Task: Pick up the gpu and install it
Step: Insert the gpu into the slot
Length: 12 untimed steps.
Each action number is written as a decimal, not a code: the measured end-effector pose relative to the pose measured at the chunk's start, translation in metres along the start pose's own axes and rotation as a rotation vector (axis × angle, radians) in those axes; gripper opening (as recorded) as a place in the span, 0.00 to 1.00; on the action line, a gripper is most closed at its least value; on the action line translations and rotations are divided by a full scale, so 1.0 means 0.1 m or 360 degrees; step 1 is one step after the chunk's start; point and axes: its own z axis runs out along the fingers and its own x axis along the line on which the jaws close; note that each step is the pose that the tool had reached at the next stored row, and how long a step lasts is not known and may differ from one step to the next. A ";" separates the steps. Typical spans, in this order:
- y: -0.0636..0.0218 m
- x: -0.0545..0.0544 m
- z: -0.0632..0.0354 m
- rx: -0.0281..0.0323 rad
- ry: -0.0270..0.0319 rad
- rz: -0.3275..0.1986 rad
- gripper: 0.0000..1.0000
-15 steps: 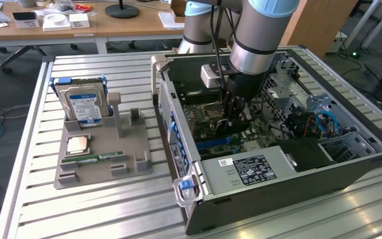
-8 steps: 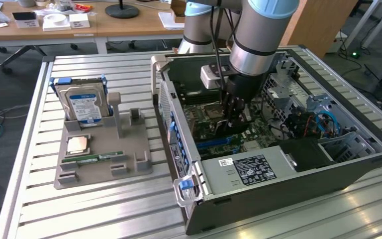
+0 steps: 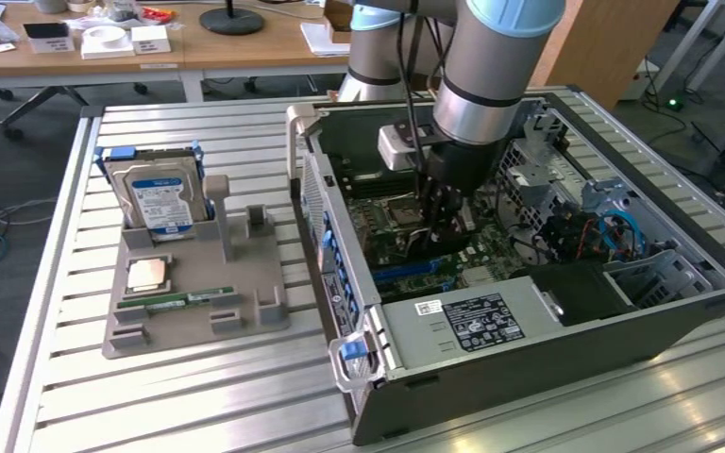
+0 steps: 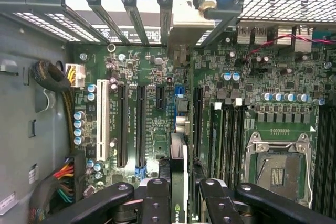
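The black claw (image 4: 182, 195) is closed narrow on the gpu (image 4: 179, 174), a thin flat circuit card seen edge-on between its fingers (image 4: 157, 203); the card stands upright over the green motherboard (image 4: 152, 114), just beside the long black slots (image 4: 140, 124); whether it touches a slot, I cannot tell; around them is the open dark computer case (image 3: 665, 311); on the exterior view's left, a grey holder (image 3: 193, 326) on the slatted metal surface (image 3: 211, 396) carries a silver hard drive with blue-white label (image 3: 161, 203).

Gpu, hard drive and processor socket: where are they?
gpu (image 4: 179, 182), wrist view, the edge facing the camera.
hard drive (image 3: 161, 203), exterior view, its blue-white label.
processor socket (image 4: 274, 169), wrist view, its middle.
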 end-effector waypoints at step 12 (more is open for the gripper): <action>0.052 0.00 0.003 -0.00001 0.00003 0.0000 0.26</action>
